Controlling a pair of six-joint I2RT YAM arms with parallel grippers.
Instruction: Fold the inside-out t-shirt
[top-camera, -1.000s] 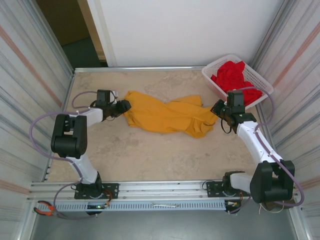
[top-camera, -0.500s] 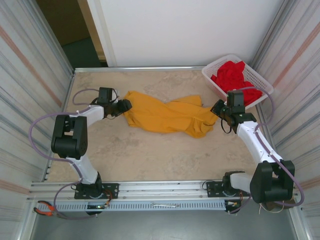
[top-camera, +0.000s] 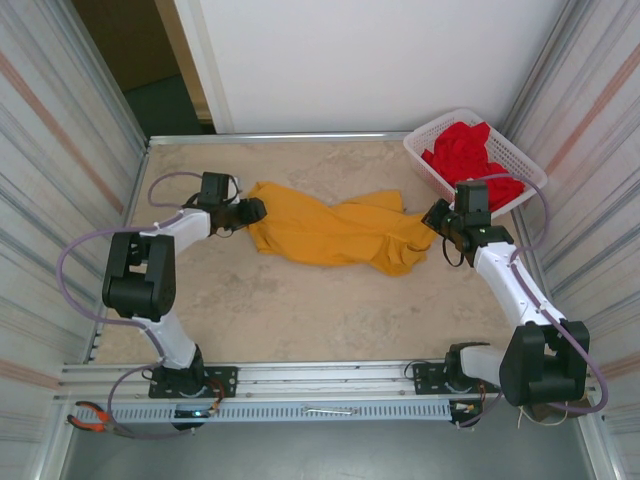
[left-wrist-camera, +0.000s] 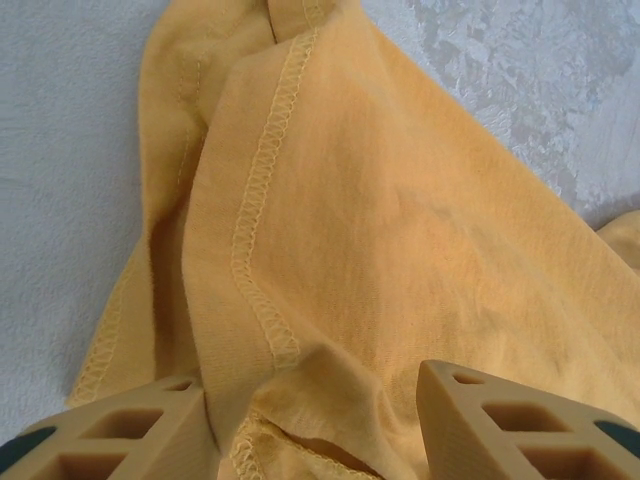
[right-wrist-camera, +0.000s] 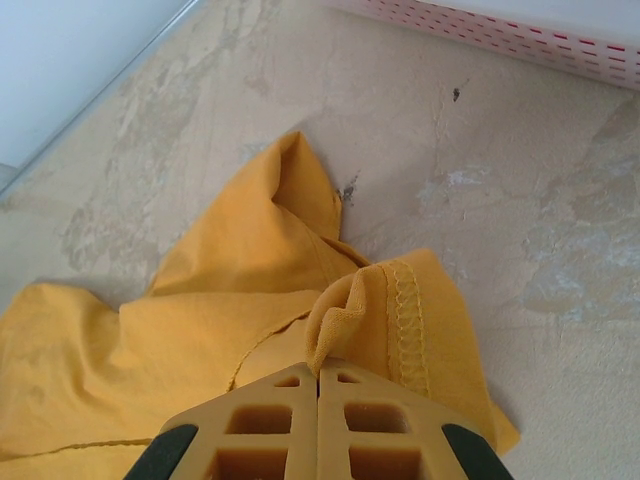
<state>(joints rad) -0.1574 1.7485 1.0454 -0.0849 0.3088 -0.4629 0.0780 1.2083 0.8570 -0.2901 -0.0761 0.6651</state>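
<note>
Soft, even overhead light, bright without glare. Just ahead of the left gripper (left-wrist-camera: 310, 380) the t-shirt (left-wrist-camera: 400, 220) stitching shows crisp. Beyond the right gripper (right-wrist-camera: 318, 368), cloth folds cast thin, faint shadows on the table (right-wrist-camera: 520, 200). The walls (top-camera: 50, 150) splay outward at the top view's edges.

Left tool (top-camera: 250, 211) now sits slightly farther from the arm bases and a touch more to the right than one second ago, edging in small steps closer onto the left edge of the yellow t-shirt (top-camera: 330, 232) on the worktop (top-camera: 300, 310).
</note>
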